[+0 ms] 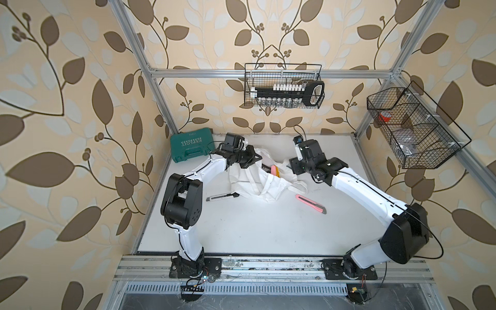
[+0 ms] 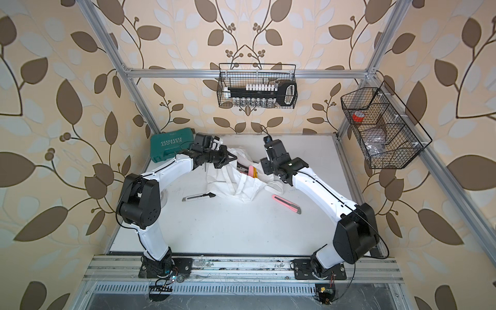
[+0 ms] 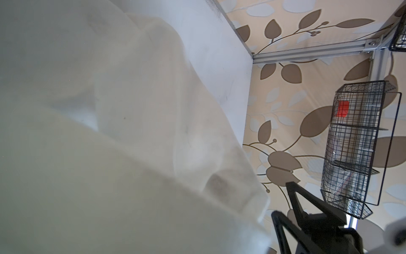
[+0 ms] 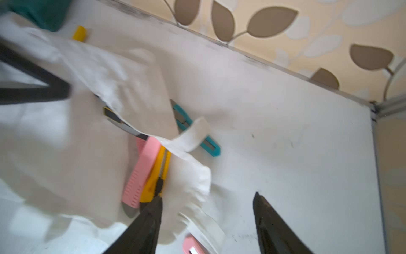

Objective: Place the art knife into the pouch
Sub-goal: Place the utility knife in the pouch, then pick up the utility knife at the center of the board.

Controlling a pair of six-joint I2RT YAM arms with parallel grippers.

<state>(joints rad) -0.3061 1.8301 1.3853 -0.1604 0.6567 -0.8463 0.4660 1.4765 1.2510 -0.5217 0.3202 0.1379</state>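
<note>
1. Pictured: yellow art knife lying in the open mouth of the pouch, side by side with a pink knife, the right gripper raised clear of both, jaws spread wide and pinching nothing
2. Left gripper pressed together on a raised edge of the pouch, cloth lifted off the surface
3. Judged step: letting go and backing out. Best drawn straight up and away, without nudging the yellow handle or snagging the loop handle draped close by. Hold the left pinch meanwhile, with the knife seemingly only partway past the lip
4. Counted, knives: six sure. Yellow and pink in the mouth, a dark one half under cloth, a teal one on the surface beneath a loop, a second pink and a white one lying clear of the pouch. A small yellow piece near the green case, too blurred to name
5. Also counted: one pouch, one case, two wire baskets, two grippers
</note>
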